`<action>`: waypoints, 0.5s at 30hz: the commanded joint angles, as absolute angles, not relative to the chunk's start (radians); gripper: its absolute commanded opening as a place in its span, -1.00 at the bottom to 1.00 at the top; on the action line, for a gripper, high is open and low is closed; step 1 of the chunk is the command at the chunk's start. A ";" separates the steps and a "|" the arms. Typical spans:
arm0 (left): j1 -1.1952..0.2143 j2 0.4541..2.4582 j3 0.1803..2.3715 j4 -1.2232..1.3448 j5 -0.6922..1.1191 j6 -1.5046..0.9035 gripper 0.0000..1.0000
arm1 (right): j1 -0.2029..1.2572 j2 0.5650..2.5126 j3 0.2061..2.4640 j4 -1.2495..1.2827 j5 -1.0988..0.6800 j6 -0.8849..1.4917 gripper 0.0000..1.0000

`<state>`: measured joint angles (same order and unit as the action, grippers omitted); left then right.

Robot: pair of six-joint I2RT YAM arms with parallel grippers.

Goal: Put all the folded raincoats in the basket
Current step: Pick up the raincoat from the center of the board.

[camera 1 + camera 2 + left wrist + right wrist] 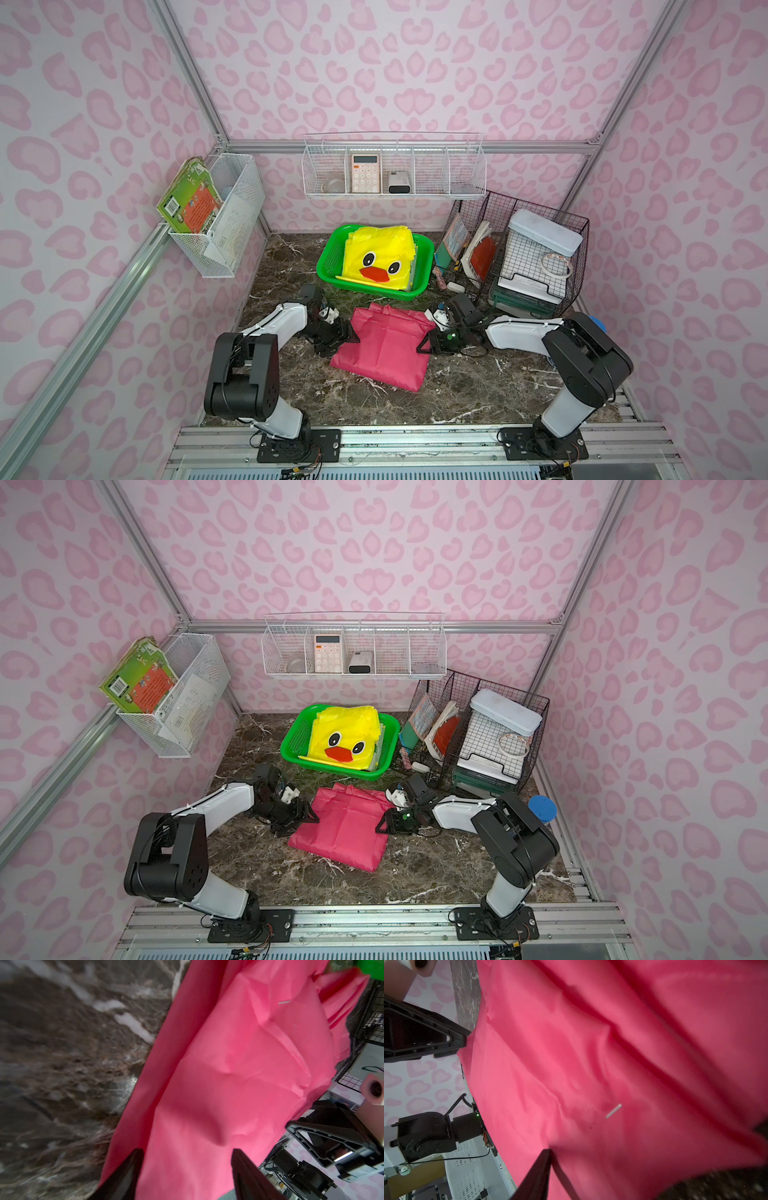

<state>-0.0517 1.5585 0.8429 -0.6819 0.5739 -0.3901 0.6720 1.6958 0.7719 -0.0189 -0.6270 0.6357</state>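
Pink raincoat [386,349], one; yellow raincoat [378,257], one; green basket [329,264], one.

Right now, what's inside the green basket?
A yellow duck raincoat, folded, fills most of the green basket. The bottom and anything beneath the raincoat are covered, so I can't see them.

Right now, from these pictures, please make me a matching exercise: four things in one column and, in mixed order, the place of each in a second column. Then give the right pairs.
Things
1. pink raincoat
2. yellow duck-face garment
3. calculator
4. green book

Places
A. in the green basket
B. in the white mesh bin on the side wall
C. on the marble table
D. in the white wire shelf on the back wall

Pairs: 1-C, 2-A, 3-D, 4-B
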 commanded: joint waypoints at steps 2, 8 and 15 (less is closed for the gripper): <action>-0.052 1.547 0.841 -0.670 0.630 -0.394 -0.25 | 0.685 1.687 0.763 0.009 -0.644 0.643 -0.64; -0.053 1.517 0.838 -0.684 0.650 -0.397 -1.00 | 0.707 1.657 0.749 0.003 -0.641 0.648 -1.00; -0.061 1.388 0.824 -0.762 0.660 -0.399 -1.00 | 0.753 1.581 0.750 -0.044 -0.622 0.660 -1.00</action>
